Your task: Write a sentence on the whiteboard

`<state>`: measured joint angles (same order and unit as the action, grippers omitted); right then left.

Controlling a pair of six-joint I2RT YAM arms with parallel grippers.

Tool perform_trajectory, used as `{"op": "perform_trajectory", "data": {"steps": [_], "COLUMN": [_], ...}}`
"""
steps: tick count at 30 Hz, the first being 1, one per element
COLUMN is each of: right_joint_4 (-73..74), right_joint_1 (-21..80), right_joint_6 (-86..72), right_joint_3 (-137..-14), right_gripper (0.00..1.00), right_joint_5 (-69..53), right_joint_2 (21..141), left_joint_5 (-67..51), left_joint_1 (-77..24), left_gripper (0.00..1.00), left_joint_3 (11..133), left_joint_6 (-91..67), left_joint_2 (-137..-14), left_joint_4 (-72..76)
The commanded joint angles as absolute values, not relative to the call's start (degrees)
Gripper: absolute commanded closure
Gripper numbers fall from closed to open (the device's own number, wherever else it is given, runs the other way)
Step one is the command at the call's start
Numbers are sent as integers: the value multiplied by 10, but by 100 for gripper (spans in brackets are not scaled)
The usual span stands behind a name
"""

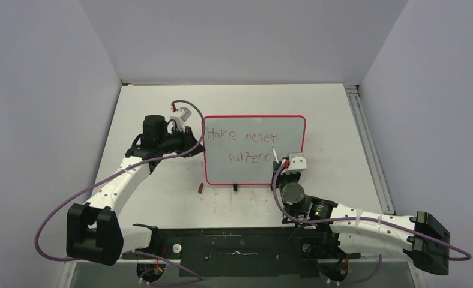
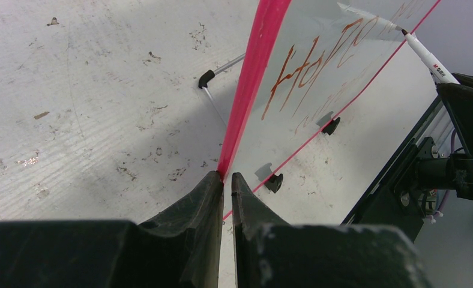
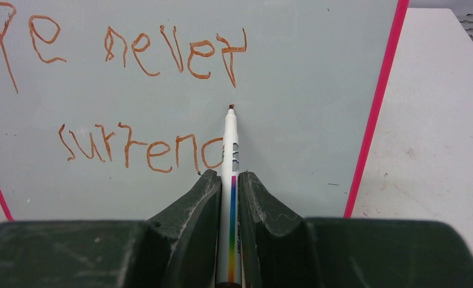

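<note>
Two arms reach over the pale table [image 1: 162, 108], one from each side. On the left, the left gripper [image 2: 227, 177] is clenched on the left edge of the whiteboard [image 1: 288, 129], with the pink-red frame pinched between its dark fingers. Just below it, on the table near the board's lower left corner, lies a small red-brown cap [image 1: 200, 188].

The whiteboard stands at the middle of the table, between the two arms, propped on small black feet [image 2: 274, 182] with its face toward the arm bases. The sentence [image 1: 241, 137] runs across it in thin, shaky reddish-brown letters. The top line reads "Hope never". The second line, set a little further right, reads "surren", followed by a curved stroke like a "c" that is partly hidden behind the pen.

To the right of that stroke is the marker [image 3: 230, 144], white with a dark tip and a rainbow stripe down its barrel. The print on it is too small to read. In the left wrist view its tip meets its own reflection on the board, between the two lines of writing. The right gripper [image 3: 227, 177] is clamped tight on the marker's barrel, just in front of the board's lower right part.
</note>
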<state>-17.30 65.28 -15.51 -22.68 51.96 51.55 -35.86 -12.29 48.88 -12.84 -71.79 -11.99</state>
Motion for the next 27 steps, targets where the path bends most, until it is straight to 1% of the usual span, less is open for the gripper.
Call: {"op": "perform_trajectory", "data": {"steps": [1,10,27], "right_joint_4": [-157,-122,-55], "right_joint_1": [647,653,704], "right_joint_6": [-188,-225,-295], "right_joint_3": [-239,-230,-226], "right_gripper": [95,95,95], "right_joint_5": [508,508,570], "right_joint_2": [514,502,497], "left_joint_5": [-385,-385,-383], "left_joint_1": [-130,-131,-131], "left_gripper": [91,91,91], "left_joint_3": [492,492,491], "left_joint_6": [-127,-128,-128], "left_joint_2": [-704,-704,-701], "left_joint_4": [-99,-99,-99]}}
